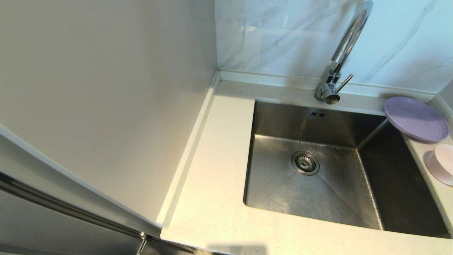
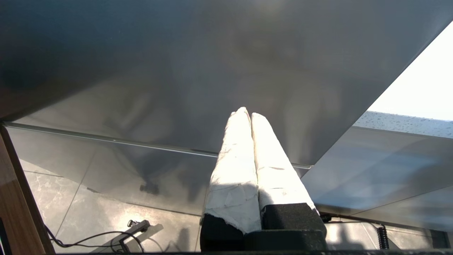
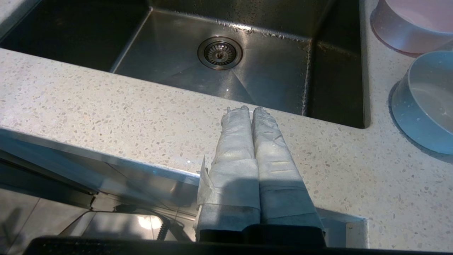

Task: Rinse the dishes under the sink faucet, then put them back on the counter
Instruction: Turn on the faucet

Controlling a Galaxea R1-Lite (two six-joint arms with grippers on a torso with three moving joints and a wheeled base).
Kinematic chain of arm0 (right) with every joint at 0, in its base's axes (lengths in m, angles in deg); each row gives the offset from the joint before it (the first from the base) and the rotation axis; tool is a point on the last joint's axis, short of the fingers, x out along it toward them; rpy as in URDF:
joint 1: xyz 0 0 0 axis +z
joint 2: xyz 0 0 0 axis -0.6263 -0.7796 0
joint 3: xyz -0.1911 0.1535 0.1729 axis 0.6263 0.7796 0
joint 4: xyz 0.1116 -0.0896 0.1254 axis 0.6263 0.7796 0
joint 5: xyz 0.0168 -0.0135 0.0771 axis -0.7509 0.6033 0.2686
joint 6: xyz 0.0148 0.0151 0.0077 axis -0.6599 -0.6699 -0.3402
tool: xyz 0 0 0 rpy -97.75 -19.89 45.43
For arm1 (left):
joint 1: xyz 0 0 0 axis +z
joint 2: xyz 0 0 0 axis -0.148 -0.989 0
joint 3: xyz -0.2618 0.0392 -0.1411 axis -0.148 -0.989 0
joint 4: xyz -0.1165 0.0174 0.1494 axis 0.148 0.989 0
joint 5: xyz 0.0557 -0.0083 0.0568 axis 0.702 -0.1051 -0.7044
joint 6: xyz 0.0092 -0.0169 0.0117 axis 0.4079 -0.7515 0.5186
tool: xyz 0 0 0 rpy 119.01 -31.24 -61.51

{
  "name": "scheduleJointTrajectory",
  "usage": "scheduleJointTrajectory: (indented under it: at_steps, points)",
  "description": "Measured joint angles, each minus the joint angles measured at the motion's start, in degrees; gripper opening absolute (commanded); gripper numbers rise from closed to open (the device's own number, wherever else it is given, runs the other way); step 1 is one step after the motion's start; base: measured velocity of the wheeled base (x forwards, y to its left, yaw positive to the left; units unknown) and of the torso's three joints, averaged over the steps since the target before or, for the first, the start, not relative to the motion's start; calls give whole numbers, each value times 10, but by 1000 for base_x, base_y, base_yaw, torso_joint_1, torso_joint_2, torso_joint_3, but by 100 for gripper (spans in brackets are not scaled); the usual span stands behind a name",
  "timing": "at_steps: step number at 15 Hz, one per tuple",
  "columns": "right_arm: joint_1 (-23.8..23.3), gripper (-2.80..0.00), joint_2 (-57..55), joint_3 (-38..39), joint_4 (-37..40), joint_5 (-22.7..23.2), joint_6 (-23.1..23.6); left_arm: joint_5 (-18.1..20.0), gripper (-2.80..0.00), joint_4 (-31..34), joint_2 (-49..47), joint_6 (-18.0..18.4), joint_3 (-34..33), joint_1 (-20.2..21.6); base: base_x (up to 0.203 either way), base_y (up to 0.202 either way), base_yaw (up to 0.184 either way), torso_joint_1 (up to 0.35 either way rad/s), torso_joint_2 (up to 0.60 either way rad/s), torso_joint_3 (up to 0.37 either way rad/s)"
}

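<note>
The lavender plate [image 1: 416,119] lies on the counter [image 1: 212,177] at the back right, its edge reaching over the basin's corner. The pink bowl [image 1: 442,164] sits just in front of it at the right edge of the head view, and it shows again as the pink bowl [image 3: 414,24] in the right wrist view. The chrome faucet [image 1: 339,60] stands behind the basin [image 1: 318,198]. Neither gripper shows in the head view. My right gripper [image 3: 249,109] is shut and empty at the counter's front edge. My left gripper [image 2: 247,112] is shut and empty, low beside a grey cabinet panel.
A blue-grey bowl [image 3: 424,102] sits on the counter [image 3: 106,113] nearer the front right than the pink bowl. The basin holds only its drain [image 1: 305,163]. A tall pale panel [image 1: 106,106] walls off the left side. Marbled tiles [image 1: 283,35] rise behind the counter.
</note>
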State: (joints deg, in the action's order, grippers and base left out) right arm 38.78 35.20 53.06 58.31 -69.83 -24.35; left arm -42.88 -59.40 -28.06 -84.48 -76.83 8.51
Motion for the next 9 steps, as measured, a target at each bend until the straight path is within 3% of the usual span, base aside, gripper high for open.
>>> scheduleJointTrajectory:
  at_steps: [9]
  points:
    - [0, -280, 0, 0, 0, 0, 0, 0, -280, 0, 0, 0, 0, 0, 0, 0, 0, 0, 0, 0]
